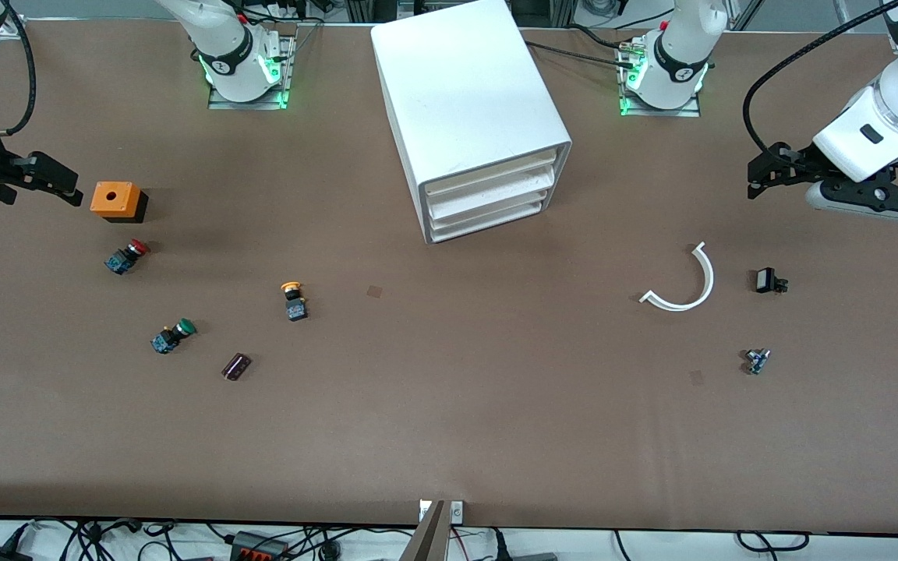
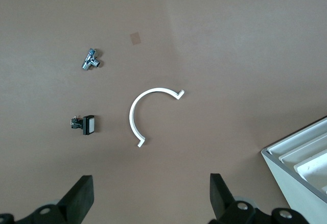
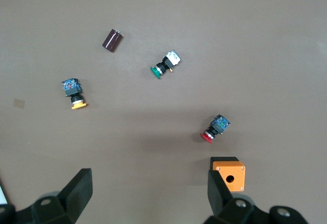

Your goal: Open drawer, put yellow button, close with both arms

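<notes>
The white cabinet (image 1: 464,101) stands at the middle of the table between the arm bases. Its highest drawer (image 1: 488,181) is shut, like the two below it. The yellow button (image 1: 293,300) lies on its side on the table, nearer the front camera than the cabinet, toward the right arm's end; it also shows in the right wrist view (image 3: 73,92). My right gripper (image 1: 55,181) hangs open and empty in the air beside an orange box (image 1: 115,200). My left gripper (image 1: 765,167) hangs open and empty over the left arm's end of the table. The cabinet's corner shows in the left wrist view (image 2: 288,175).
A red-capped switch (image 1: 128,255), a green-capped switch (image 1: 172,335) and a dark cylinder (image 1: 236,366) lie near the yellow button. A white curved strip (image 1: 687,284), a small black part (image 1: 768,280) and a small metal part (image 1: 757,361) lie toward the left arm's end.
</notes>
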Robot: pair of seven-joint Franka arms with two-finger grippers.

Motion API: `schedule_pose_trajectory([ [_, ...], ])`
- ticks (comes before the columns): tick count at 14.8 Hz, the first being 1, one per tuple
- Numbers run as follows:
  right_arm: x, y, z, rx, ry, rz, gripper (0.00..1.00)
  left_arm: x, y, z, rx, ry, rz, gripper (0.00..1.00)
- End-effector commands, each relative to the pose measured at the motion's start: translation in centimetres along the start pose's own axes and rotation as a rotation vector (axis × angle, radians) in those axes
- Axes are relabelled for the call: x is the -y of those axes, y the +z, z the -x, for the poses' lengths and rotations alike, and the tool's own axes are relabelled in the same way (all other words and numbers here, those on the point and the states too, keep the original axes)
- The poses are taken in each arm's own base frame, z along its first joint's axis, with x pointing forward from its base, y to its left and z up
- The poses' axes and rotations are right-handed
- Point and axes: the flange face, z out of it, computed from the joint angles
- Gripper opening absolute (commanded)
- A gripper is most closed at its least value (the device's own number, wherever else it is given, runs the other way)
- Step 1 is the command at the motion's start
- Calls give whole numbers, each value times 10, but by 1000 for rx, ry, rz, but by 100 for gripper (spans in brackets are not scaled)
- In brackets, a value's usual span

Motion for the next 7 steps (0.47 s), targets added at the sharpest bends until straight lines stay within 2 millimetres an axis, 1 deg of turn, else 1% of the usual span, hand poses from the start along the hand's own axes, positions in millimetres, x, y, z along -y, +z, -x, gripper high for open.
schedule_pose_trajectory([
  [1, 1, 0, 3, -7, -5, 14, 100, 1, -8, 5, 3, 9, -22, 100],
  [7, 3, 0, -3, -7, -14, 13, 100, 0, -10, 4, 0, 10, -21, 100],
])
